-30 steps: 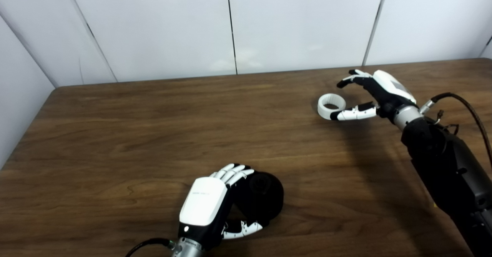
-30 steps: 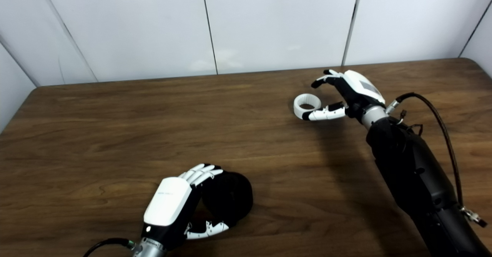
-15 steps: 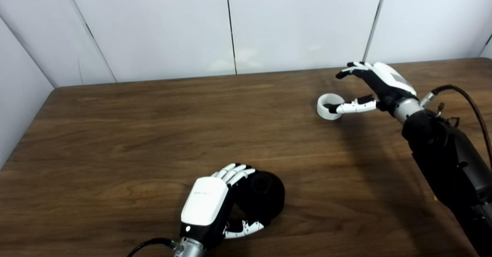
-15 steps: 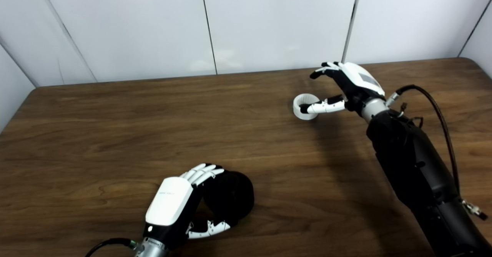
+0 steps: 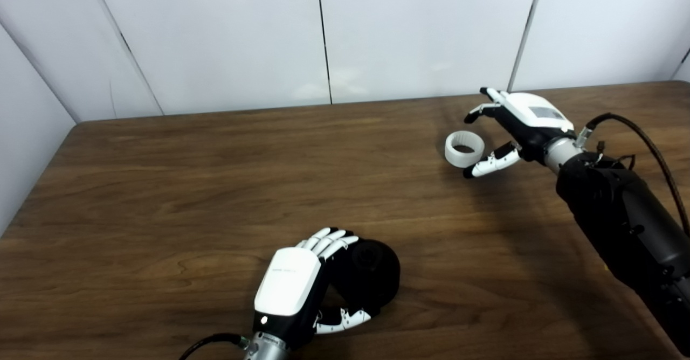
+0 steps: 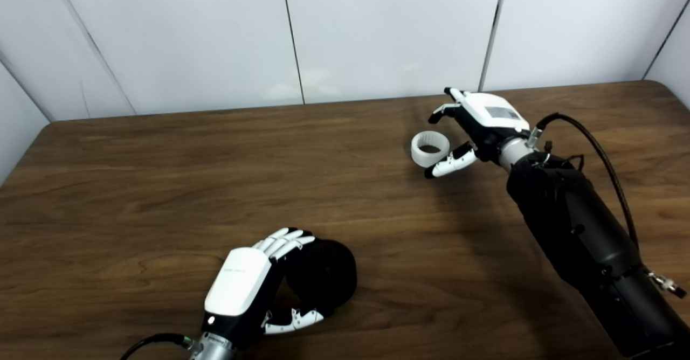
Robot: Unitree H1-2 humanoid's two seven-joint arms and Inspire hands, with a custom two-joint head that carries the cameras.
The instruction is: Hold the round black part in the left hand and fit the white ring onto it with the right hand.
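The round black part (image 5: 372, 274) rests on the wooden table near the front edge. My left hand (image 5: 302, 290) is closed around its left side, fingers over the top and thumb below. The white ring (image 5: 464, 149) lies flat on the table at the back right. My right hand (image 5: 512, 128) is open just to the right of the ring, fingers spread above its far side and thumb (image 5: 488, 164) at its near side. The hand holds nothing. The ring (image 6: 430, 150) and the right hand (image 6: 477, 128) also show in the right eye view.
The brown table (image 5: 215, 187) is bounded by white wall panels (image 5: 323, 36) at the back and left. A black cable (image 5: 647, 139) loops off my right forearm. The table's rounded right corner (image 6: 666, 88) shows at the back.
My right hand has rolled palm-down beside the ring, and its thumb swung from across the ring's front to its near right side. The ring stayed put. The left hand has hardly moved.
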